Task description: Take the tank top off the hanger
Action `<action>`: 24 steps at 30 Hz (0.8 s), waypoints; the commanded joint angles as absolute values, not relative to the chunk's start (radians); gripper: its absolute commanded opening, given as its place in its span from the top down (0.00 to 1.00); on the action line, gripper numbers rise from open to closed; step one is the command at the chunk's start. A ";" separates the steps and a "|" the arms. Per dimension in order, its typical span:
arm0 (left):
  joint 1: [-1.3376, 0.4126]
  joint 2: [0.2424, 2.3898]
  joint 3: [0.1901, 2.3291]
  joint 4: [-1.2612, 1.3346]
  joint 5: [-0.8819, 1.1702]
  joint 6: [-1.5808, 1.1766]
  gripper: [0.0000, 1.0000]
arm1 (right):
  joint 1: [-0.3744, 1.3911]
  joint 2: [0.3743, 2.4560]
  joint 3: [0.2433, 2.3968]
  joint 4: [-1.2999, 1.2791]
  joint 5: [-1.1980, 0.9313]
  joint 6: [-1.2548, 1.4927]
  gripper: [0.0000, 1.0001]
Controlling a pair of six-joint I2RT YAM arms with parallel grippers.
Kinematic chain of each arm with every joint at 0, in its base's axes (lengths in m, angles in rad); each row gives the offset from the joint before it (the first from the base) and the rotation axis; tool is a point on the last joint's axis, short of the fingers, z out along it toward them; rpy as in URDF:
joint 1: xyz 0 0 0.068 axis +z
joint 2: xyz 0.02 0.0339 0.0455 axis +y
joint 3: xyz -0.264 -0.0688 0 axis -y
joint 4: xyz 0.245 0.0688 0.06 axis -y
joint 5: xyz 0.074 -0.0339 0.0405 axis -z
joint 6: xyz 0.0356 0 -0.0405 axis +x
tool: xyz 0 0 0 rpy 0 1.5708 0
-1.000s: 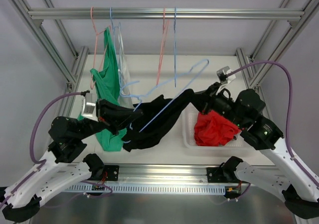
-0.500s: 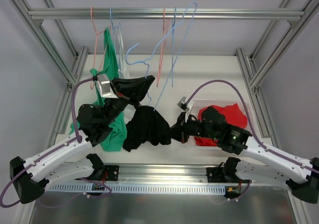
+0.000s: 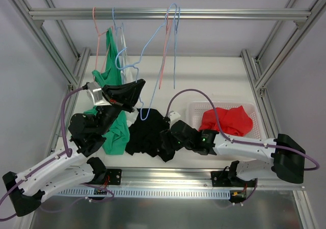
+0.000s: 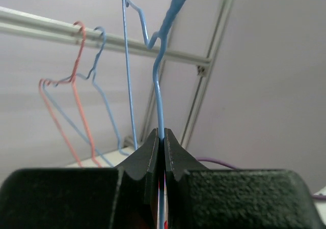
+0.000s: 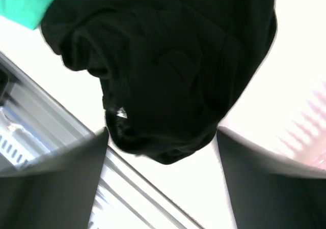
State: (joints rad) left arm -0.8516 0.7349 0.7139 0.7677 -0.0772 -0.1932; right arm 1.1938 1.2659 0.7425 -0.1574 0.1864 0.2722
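The black tank top [image 3: 145, 137] lies in a heap on the white table, apart from the light blue hanger [image 3: 147, 46]. The hanger's wire looks bare and one shoulder end is up at the rail [image 3: 229, 13]. My left gripper [image 3: 131, 88] is raised and shut on the hanger's wire [image 4: 159, 102], which runs up between the jaws of the left gripper [image 4: 161, 135]. My right gripper [image 3: 165, 141] is low over the heap's right edge. In the right wrist view, the right gripper [image 5: 162, 133] stands open, with the tank top [image 5: 168, 66] just beyond its fingers [image 5: 76, 183].
A green garment [image 3: 113, 71] hangs at the left and drapes down beside the black heap. A pink hanger [image 3: 164, 51] and another blue hanger [image 3: 176, 51] hang mid-rail. A white basket [image 3: 193, 109] holding a red cloth [image 3: 226, 119] stands at the right.
My left gripper swung the blue hanger toward the rail. The black tank top came off it and dropped onto the table. My right gripper swung left and low, then opened.
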 commanded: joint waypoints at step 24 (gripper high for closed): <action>-0.848 1.328 1.590 -0.213 -0.554 -0.225 1.00 | 1.221 0.873 0.808 -0.166 0.049 0.238 0.00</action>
